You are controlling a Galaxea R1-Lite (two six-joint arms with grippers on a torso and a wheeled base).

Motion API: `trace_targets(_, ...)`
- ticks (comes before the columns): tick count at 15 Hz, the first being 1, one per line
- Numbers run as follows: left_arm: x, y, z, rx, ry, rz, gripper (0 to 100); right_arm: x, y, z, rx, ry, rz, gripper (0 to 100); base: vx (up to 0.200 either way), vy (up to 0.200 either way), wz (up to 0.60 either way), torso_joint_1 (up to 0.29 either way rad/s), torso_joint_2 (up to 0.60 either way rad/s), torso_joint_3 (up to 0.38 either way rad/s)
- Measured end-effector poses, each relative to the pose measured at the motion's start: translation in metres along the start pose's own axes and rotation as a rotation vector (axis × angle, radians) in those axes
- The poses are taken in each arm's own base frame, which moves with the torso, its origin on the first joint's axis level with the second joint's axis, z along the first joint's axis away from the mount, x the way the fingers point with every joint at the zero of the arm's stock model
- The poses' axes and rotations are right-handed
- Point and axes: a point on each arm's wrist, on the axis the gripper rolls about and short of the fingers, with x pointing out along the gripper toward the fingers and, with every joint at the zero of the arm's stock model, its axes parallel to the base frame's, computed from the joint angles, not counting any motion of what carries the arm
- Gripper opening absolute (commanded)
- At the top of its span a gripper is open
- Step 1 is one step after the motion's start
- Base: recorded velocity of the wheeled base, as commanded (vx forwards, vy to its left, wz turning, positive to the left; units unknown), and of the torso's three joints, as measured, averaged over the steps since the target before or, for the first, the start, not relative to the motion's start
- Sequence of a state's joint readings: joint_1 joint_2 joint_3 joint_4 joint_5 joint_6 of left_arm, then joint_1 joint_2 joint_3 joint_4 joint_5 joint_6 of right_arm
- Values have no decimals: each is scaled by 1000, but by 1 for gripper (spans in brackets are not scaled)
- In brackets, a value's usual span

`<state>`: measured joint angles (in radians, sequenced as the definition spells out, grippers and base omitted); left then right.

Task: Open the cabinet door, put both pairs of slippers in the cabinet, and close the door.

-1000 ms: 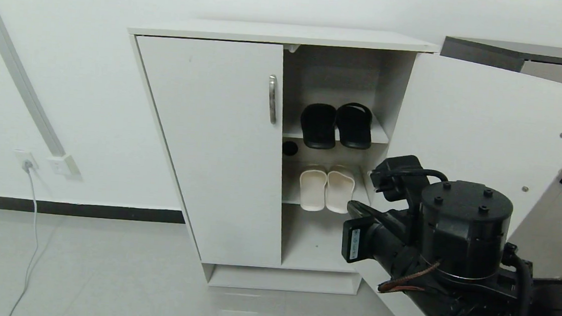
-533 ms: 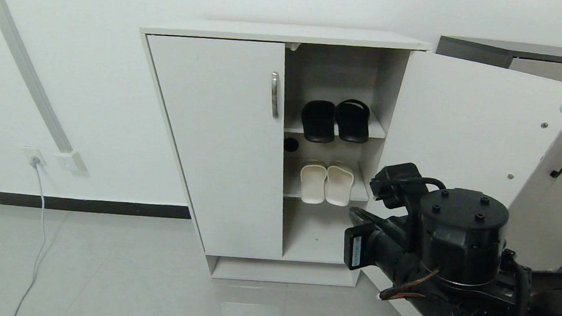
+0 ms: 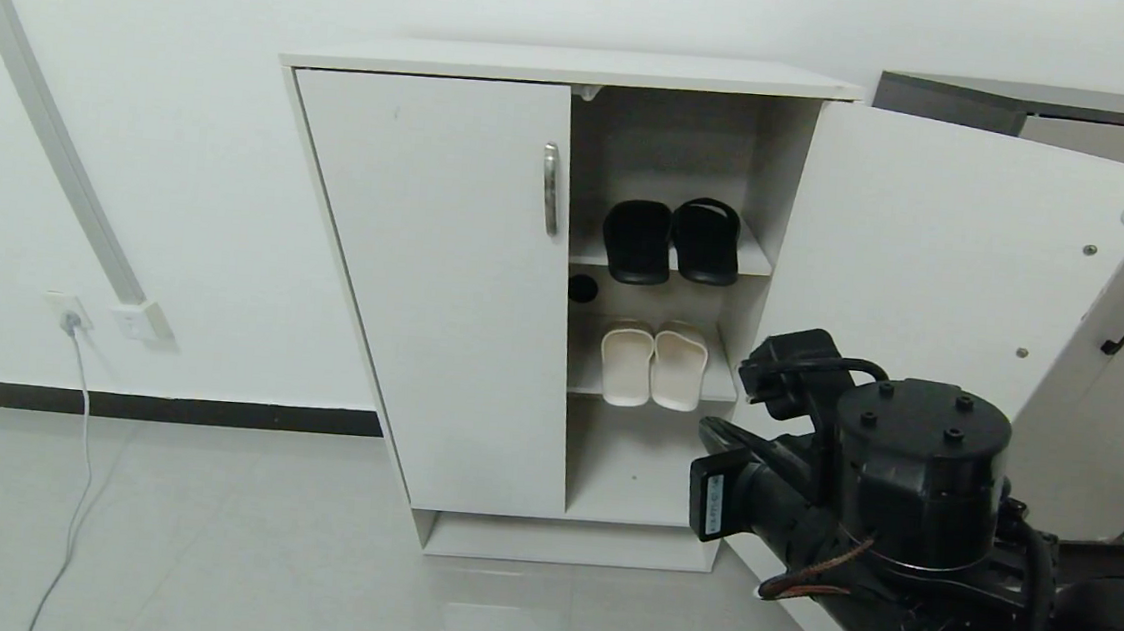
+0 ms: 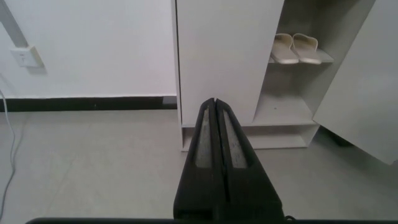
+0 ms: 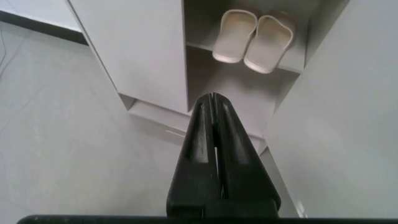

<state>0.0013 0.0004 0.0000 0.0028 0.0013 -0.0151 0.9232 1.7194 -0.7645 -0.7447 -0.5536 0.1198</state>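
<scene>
Left gripper: your left gripper (image 4: 214, 107) has its fingers pressed flat together with nothing between them. It hangs low over the floor, facing the cabinet's shut left door (image 3: 434, 285).
Right gripper: your right gripper (image 5: 214, 102) is likewise pinched together and empty. It points at the cabinet's lower part, beside the open door.
Open door: the right door (image 3: 929, 244) is swung wide out toward you. The right arm sits just in front of its inner face, but I can't tell if they touch.
White slippers: the white slippers (image 3: 653, 365) lie side by side on the middle shelf.
Black slippers: the black slippers (image 3: 670, 242) lie side by side on the shelf above.
Cabinet: the cabinet (image 3: 562, 63) stands against the wall.
Progress: I judge opening and both placements done, with only closing left.
Next: you'd likely need a gripper round the door's outer face to push it shut.
</scene>
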Motion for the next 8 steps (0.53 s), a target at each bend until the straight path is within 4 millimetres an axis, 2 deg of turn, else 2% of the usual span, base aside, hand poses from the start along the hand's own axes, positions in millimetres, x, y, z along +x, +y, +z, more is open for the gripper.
trace_targets(3, 0, 0, 0, 0, 0, 0, 0, 0, 0, -1, -3, 3, -1, 0, 0, 0, 0, 0, 0, 0)
trace_targets(6, 0, 0, 0, 0, -3, 0, 0, 0, 0, -1, -2, 3, -2, 0, 0, 0, 0, -6, -168, -281)
trace_targets(8, 0, 0, 0, 0, 2, 0, 0, 1, -1, -3, -6, 10, -5, 0, 0, 0, 0, 37, -437, -381)
